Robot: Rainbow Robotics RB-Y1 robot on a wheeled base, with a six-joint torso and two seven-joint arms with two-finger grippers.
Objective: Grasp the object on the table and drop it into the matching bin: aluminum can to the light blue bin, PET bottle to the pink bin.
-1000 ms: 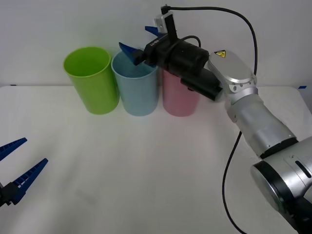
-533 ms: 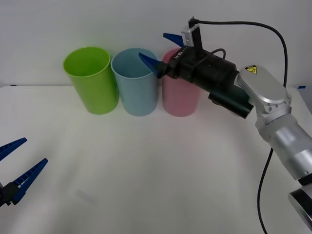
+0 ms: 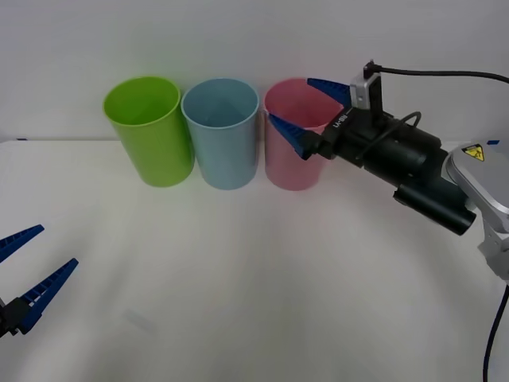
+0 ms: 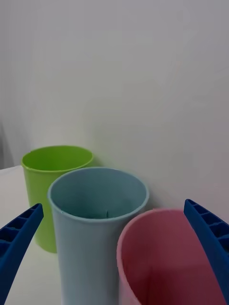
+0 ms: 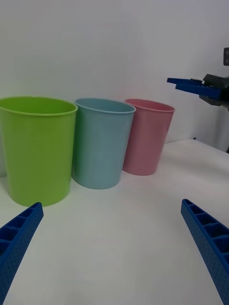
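My right gripper (image 3: pixel 289 99) hangs open at the rim of the pink bin (image 3: pixel 290 169), with nothing between its fingers. The light blue bin (image 3: pixel 227 143) stands just left of the pink one. In the right wrist view, the blue fingers of the right gripper (image 4: pixel 113 205) spread wide over the pink bin (image 4: pixel 162 267) and the light blue bin (image 4: pixel 90 228). My left gripper (image 3: pixel 57 245) waits open at the table's near left edge. The aluminum can and the PET bottle are out of view.
A lime green bin (image 3: pixel 151 135) stands at the left end of the row, touching the light blue one. The white table (image 3: pixel 254 278) stretches bare in front of the bins. A black cable trails from the right wrist.
My right gripper has swung to the right, from above the light blue bin to the pink bin's rim, staying open. The left arm has not moved.
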